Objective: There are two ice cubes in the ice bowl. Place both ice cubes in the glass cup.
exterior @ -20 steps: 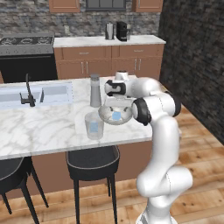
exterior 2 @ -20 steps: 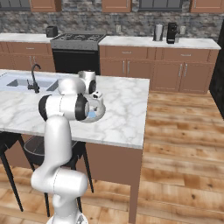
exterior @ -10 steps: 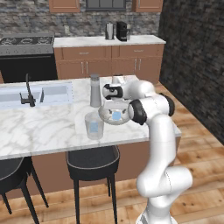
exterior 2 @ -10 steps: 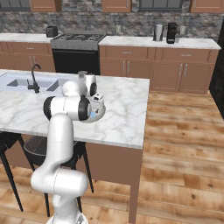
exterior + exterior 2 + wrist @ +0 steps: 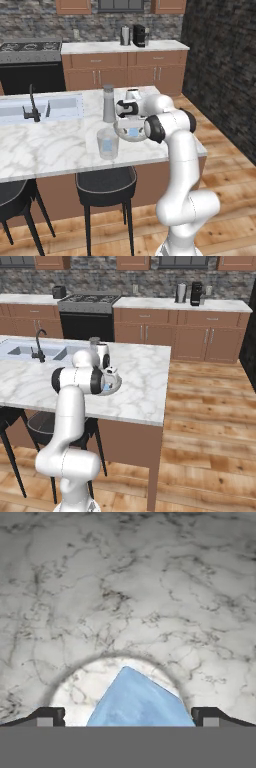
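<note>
At the centre of the left base view the pincer [image 5: 128,717] hangs spread wide over the bowl [image 5: 131,133] on the marble worktop [image 5: 45,145], one ice cube [image 5: 137,704] between its tips at the hand view's bottom, another cube [image 5: 107,145] in the cup [image 5: 108,143] lower left of the bowl.

Ice cube [image 5: 140,699] cut off below

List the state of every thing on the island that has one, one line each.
Gripper: open, over the bowl.
Bowl: upright, one ice cube inside, between the fingertips.
Cup: upright, something pale blue inside.
Bottle: upright, capped.
</note>
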Tool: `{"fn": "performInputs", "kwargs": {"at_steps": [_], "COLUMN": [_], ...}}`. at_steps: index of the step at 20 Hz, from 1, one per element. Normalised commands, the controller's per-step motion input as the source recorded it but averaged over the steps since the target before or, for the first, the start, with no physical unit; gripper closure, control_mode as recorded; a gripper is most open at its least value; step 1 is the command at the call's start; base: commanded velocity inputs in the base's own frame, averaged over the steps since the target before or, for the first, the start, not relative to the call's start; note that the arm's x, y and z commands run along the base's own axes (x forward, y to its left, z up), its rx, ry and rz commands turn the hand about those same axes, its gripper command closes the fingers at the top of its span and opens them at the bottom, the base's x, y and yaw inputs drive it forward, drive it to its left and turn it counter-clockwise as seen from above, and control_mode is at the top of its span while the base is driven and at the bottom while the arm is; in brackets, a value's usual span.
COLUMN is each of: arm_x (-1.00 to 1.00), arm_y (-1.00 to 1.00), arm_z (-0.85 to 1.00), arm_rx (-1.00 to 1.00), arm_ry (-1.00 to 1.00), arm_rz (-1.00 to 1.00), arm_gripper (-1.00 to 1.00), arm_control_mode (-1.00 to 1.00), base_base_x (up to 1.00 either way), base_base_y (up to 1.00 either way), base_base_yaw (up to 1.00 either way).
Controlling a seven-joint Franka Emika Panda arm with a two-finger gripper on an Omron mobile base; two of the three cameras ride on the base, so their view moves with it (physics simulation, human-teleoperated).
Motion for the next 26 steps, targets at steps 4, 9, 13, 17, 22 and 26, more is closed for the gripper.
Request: {"fn": "performInputs", "kwargs": {"at_steps": [4, 9, 13, 17, 22, 26], "arm_x": [0.00, -0.09, -0.23, -0.46, -0.79, -0.73], "arm_y": [0.00, 0.02, 0.00, 0.00, 0.05, 0.27], "arm_z": [-0.19, -0.02, 0.25, 0.91, 0.97, 0.64], "arm_rx": [0.00, 0.00, 0.00, 0.01, 0.03, 0.01], "arm_ry": [0.00, 0.00, 0.00, -0.01, 0.00, 0.00], "arm_rz": [0.00, 0.00, 0.00, 0.00, 0.00, 0.00], "arm_gripper": [1.00, 1.00, 1.00, 1.00, 1.00, 1.00], "arm_control_mode": [-1.00, -1.00, -1.00, -1.00, -1.00, -1.00], "base_base_x": [0.00, 0.00, 0.00, 0.00, 0.00, 0.00], "base_base_y": [0.00, 0.00, 0.00, 0.00, 0.00, 0.00], "base_base_yaw": [0.00, 0.00, 0.00, 0.00, 0.00, 0.00]}}
